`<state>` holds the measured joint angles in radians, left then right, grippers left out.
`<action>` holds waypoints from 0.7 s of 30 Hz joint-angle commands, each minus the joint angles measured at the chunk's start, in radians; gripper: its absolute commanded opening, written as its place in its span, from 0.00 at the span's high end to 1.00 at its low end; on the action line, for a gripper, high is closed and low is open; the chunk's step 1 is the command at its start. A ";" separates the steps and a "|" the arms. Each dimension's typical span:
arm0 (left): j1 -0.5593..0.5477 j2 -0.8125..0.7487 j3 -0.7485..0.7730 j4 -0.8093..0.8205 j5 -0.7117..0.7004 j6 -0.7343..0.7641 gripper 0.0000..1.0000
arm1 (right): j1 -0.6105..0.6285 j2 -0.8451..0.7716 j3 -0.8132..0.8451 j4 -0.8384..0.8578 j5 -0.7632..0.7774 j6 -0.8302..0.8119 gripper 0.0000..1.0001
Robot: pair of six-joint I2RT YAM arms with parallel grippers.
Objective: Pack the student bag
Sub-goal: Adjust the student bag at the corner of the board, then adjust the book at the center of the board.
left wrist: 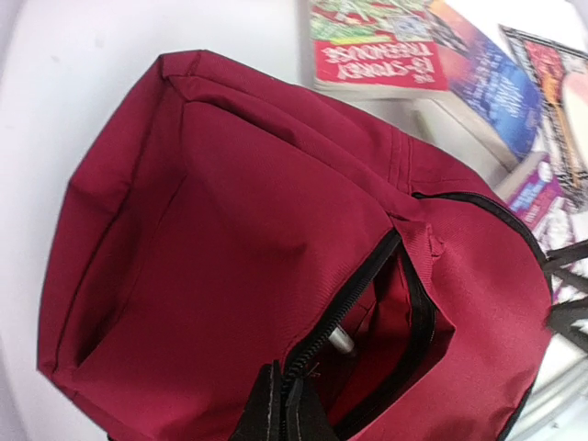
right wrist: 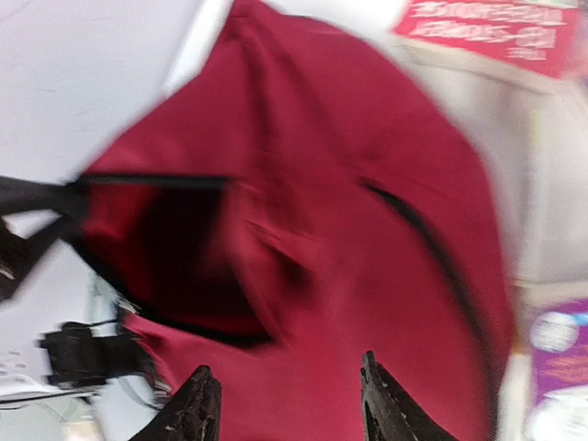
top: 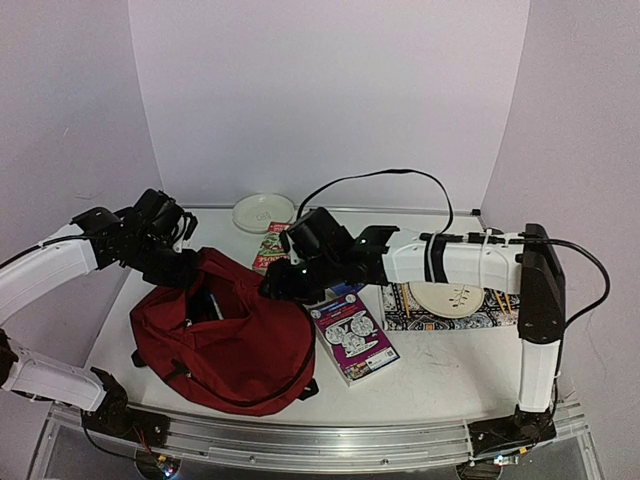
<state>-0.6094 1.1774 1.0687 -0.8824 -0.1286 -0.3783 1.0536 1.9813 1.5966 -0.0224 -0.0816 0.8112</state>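
The left arm (top: 45,265) and the right arm (top: 460,262) share one build: smooth white shells over the long links, blocky black joints between them, and black bases (top: 510,432) bolted to the metal rail (top: 320,440). A thin black cable (top: 400,175) arcs over the right arm on the side far from the rail, and black and white bands (top: 485,255) wrap that arm's white shell. The right hand (right wrist: 289,409) ends in two black tapering fingers, and the left hand (left wrist: 283,409) is black as well.
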 commanded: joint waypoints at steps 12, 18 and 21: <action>0.003 -0.014 0.121 -0.086 -0.340 0.139 1.00 | -0.017 0.080 0.099 -0.367 0.381 -0.267 0.40; 0.003 -0.024 0.122 -0.086 -0.357 0.138 1.00 | -0.017 0.202 0.218 -0.377 0.425 -0.346 0.40; 0.003 -0.025 0.122 -0.086 -0.358 0.131 1.00 | -0.017 0.260 0.267 -0.378 0.428 -0.367 0.42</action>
<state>-0.6090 1.1790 1.1256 -0.9995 -0.4277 -0.2565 1.0367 2.1724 1.7862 -0.3388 0.2950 0.5078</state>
